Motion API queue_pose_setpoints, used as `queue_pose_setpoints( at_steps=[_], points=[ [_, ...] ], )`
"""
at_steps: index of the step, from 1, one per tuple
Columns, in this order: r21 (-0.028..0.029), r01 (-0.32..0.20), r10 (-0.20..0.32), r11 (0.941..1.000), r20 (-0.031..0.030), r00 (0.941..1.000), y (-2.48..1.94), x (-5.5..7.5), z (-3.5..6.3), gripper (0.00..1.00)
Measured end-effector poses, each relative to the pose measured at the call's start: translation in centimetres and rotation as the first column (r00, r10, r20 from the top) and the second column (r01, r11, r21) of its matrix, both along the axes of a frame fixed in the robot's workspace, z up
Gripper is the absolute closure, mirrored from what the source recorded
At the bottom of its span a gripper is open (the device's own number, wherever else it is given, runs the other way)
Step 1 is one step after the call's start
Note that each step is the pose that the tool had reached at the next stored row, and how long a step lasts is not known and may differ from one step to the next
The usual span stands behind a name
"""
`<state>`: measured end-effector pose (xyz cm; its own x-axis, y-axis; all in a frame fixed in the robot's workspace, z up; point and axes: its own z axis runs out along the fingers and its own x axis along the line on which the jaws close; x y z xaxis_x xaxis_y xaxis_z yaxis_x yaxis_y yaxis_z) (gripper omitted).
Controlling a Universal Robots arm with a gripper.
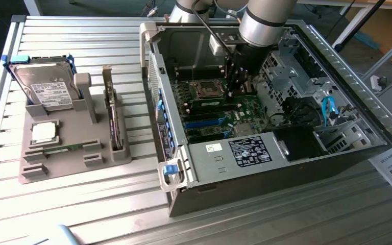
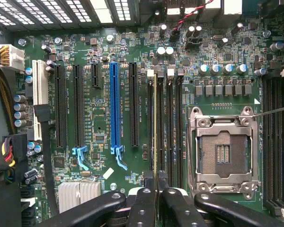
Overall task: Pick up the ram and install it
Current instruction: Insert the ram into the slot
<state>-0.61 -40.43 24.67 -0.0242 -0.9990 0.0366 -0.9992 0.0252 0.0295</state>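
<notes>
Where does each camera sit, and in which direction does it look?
Exterior view: raised, apart from the robot, looking down on the open computer case and parts holder; the arm reaches into the case.
Wrist view: on the wrist, facing the motherboard squarely; the gripper shows, shut on the ram.
Shared: the motherboard's processor socket.

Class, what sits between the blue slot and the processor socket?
In the wrist view: one black slot, then the memory slots, with the ram held edge-on over them.
</notes>
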Motion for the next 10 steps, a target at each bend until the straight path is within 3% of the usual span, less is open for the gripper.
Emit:
queue_pose_setpoints(
  at_steps=[10],
  points=[
    [-0.0002,-0.027,0.027,0.9996,-0.0001,0.9996,-0.03,-0.02,-0.01,0.88]
  ],
)
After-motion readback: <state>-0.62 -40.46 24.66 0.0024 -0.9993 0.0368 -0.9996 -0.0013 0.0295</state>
